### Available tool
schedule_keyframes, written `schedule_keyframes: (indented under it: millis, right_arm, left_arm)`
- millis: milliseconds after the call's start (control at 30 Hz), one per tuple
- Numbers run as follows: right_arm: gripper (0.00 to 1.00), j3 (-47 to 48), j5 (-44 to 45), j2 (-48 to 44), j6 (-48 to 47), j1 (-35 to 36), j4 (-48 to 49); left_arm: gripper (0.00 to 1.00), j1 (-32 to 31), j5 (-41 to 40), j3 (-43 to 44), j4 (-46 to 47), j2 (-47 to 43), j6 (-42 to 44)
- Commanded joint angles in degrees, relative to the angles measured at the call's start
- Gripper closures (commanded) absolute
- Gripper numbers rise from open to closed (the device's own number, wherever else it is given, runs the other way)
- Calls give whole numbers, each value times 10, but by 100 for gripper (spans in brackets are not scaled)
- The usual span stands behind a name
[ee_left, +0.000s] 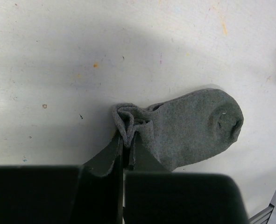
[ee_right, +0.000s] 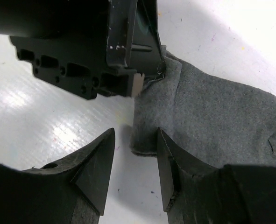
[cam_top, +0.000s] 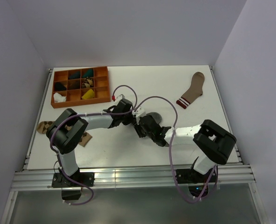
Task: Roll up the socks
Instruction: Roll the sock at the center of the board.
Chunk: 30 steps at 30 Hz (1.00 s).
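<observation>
A grey sock [ee_left: 194,126] lies flat on the white table [cam_top: 105,144], toe to the right in the left wrist view. My left gripper [ee_left: 126,140] is shut on the bunched cuff edge of this sock. Seen from the right wrist, the sock [ee_right: 212,116] spreads to the right and the left gripper [ee_right: 159,70] pinches its upper corner. My right gripper [ee_right: 135,135] stands open just above the table, the sock's near corner between its fingertips and nothing gripped. From above, both grippers [cam_top: 138,115] [cam_top: 145,125] meet mid-table at the sock [cam_top: 155,116].
An orange compartment tray [cam_top: 80,71] at the back left holds several rolled bundles, among them a black one [cam_top: 59,86] and a white one [cam_top: 58,97]. A brown sock with a striped cuff [cam_top: 192,90] lies back right. A tan patterned sock [cam_top: 43,127] lies under the left arm.
</observation>
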Motion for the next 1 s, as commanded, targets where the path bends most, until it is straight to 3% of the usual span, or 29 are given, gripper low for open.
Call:
schedule_keyframes:
  millis: [0, 200, 267, 333, 367, 433, 500, 633, 800, 967]
  right_arm:
    - [52, 31, 55, 26, -8, 12, 12]
    - [59, 56, 92, 71, 24, 16, -27]
    - [67, 60, 102, 85, 45, 16, -36]
    - [82, 58, 103, 90, 62, 12, -43]
    - [95, 48, 86, 87, 70, 10, -35]
    - [100, 35, 59, 79, 80, -4, -23]
    - [100, 17, 8, 57, 88, -19, -8]
    - [100, -5, -111, 28, 122, -71, 17]
    - [100, -27, -296, 30, 184, -156, 65]
    - [100, -47, -419, 61, 249, -213, 133]
  left_arm:
    - [100, 1, 0, -1, -64, -2, 15]
    - [100, 1, 0, -7, -68, -13, 2]
    - [99, 1, -1, -11, -65, -20, -6]
    - [95, 2, -4, -18, -64, -29, -12]
    - [90, 2, -5, -20, -60, -36, -18]
    - [82, 6, -7, -31, -57, -43, -26]
    - [63, 9, -7, -40, -46, -59, -37]
    - [39, 18, -15, -64, -23, -91, -51]
    - [31, 18, -19, -76, 13, -115, -52]
    - [30, 18, -2, -95, 65, -119, -47]
